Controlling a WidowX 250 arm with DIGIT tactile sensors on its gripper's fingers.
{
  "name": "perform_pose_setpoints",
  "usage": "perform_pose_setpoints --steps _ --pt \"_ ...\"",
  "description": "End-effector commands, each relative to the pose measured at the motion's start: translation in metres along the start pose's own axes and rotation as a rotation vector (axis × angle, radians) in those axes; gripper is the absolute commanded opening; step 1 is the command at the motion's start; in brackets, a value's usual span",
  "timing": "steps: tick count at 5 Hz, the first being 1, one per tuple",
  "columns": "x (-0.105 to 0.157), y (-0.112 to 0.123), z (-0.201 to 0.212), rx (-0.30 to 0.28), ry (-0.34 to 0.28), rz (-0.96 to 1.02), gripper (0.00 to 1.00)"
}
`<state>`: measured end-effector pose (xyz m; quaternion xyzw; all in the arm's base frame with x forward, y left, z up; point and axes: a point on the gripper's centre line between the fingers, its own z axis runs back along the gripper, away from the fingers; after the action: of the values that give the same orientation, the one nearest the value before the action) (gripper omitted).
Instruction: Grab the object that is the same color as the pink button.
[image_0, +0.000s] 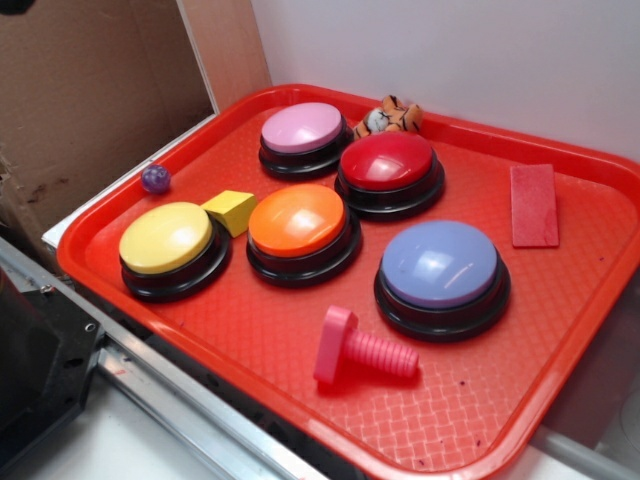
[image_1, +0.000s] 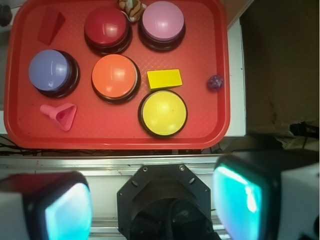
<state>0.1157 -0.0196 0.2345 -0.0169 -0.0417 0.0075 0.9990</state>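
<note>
A pink toy bolt (image_0: 361, 348) lies on its side near the front edge of the red tray (image_0: 470, 420), just in front of the lavender-blue button (image_0: 441, 270). In the wrist view the bolt (image_1: 60, 115) is at the tray's lower left. The pink button (image_0: 303, 134) stands at the back of the tray, and shows again as the pink button (image_1: 162, 22) at the top of the wrist view. My gripper (image_1: 152, 205) is open, high above and off the tray's near edge, over the robot's black base. It holds nothing. The gripper does not show in the exterior view.
The tray also holds a red button (image_0: 389, 170), orange button (image_0: 301, 228), yellow button (image_0: 170, 245), yellow block (image_0: 231, 210), flat red block (image_0: 534, 204) and a small tiger toy (image_0: 392, 117). A purple ball (image_0: 155, 179) lies just inside the tray's left rim. A cardboard wall (image_0: 90, 90) stands left.
</note>
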Motion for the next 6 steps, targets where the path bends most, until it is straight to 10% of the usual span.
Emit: perform_pose_setpoints --steps 1,4,6 --pt "0.000 0.000 0.000 0.000 0.000 0.000 1.00" --pt "0.017 -0.087 -0.051 0.019 0.005 -0.543 1.00" --pt "0.023 -0.138 -0.115 0.061 0.018 -0.525 1.00"
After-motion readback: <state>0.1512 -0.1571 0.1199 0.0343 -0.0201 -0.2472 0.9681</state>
